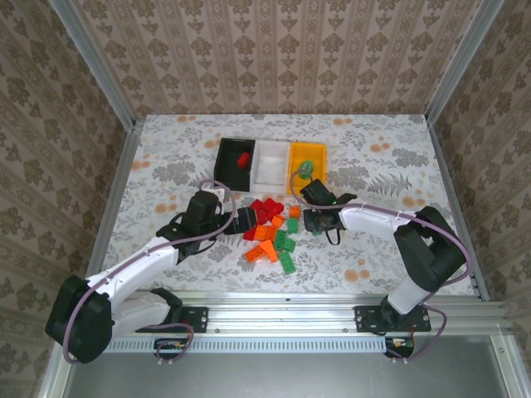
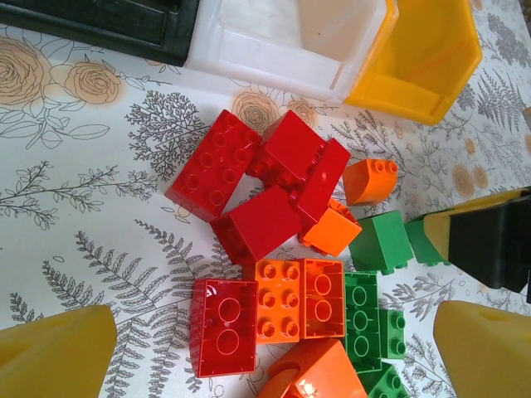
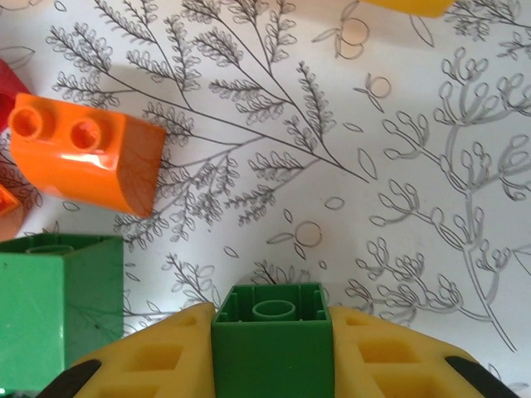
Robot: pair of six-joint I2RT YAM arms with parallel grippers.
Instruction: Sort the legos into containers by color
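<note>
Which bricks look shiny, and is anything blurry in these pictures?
Left wrist view: a bright shine on the orange curved brick at the bottom, and the yellow fingers of the left claw look a bit soft up close. Right wrist view: the green brick pinched in the right claw is sharp. Top view: bricks tiny, shadows soft.

L wrist view: black bin (image 2: 99,25), white bin (image 2: 282,37) and yellow bin (image 2: 423,58) cut by top edge, so interiors are largely unseen. L fingers (image 2: 58,352) cropped at bottom corners. Orange brick (image 2: 311,373) cut by bottom edge. R wrist view: green brick (image 3: 270,348) between R fingers (image 3: 149,365) runs off bottom edge. Second green brick (image 3: 50,307) and red sliver (image 3: 7,91) cropped at left. Top view: greenish item (image 1: 305,170) in yellow bin too small to identify.
</note>
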